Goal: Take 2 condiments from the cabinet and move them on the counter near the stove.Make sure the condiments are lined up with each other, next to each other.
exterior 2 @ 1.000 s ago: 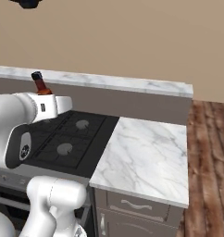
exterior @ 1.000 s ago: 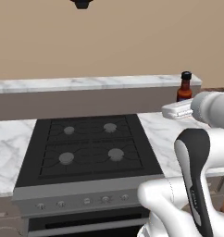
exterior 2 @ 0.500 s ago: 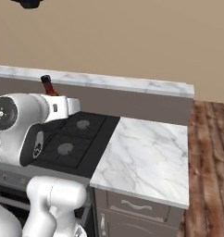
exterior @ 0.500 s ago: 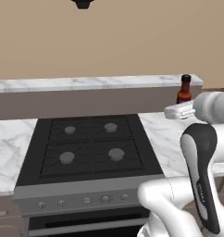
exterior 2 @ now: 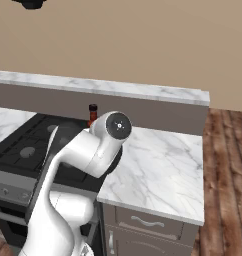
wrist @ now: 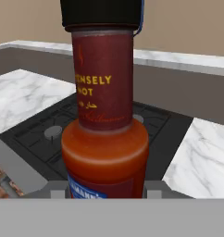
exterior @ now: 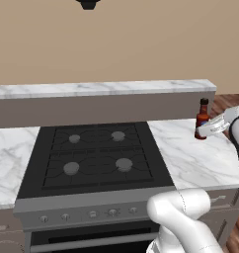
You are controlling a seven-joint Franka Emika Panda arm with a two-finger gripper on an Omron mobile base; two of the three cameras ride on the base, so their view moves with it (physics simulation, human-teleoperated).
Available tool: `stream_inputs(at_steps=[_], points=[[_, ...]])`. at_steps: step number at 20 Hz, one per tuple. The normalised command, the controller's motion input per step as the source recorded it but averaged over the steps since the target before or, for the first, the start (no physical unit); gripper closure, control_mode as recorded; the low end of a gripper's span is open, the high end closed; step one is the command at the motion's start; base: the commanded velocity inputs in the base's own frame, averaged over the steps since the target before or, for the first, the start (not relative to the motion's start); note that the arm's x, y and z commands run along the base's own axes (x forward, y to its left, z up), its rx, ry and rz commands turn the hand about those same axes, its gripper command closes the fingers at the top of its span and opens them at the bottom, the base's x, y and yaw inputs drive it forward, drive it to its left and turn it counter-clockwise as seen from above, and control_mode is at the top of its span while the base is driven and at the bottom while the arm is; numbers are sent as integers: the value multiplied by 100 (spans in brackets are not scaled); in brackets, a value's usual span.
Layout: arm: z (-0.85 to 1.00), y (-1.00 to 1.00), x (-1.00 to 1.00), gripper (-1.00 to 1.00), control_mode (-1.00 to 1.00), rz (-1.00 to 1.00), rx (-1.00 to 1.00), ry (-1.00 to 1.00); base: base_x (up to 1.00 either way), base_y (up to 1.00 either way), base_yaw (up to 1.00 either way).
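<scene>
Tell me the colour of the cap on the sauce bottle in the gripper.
Black, on a dark red neck; the sauce bottle shows best in the hand view.

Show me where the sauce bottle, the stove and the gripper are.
sauce bottle [wrist: 104,152]: hand view, on its orange-red body.
stove [exterior: 94,155]: left base view, on the black top between the burners.
gripper [exterior: 206,129]: left base view, at the fingers shut on the bottle's lower body.

Surroundings: wall, ledge, floor, base drawer, overhead fixture.

A plain tan wall [exterior: 116,44] rises behind a marble-topped raised ledge [exterior: 101,89] with a grey-brown face. Reddish-brown wood plank floor [exterior 2: 228,165] lies at the right. A grey-brown drawer front [exterior 2: 148,222] carries a curved silver pull. A dark fixture [exterior: 88,4] hangs at the top edge.
</scene>
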Motion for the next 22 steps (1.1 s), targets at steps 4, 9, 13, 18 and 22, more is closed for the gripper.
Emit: stream_inputs(at_steps=[4,9,13,18,22], points=[[-88,-46,45,100,-100,44,5,9,0,0,0],[-59,-2,10,100,-100,38,0,-2,0,0,0],[-33,0,0,100,-100,26,0,-9,0,0,0],[-31,0,0,100,-100,17,0,-3,0,0,0],[-33,0,5,100,-100,13,0,-1,0,0,0]])
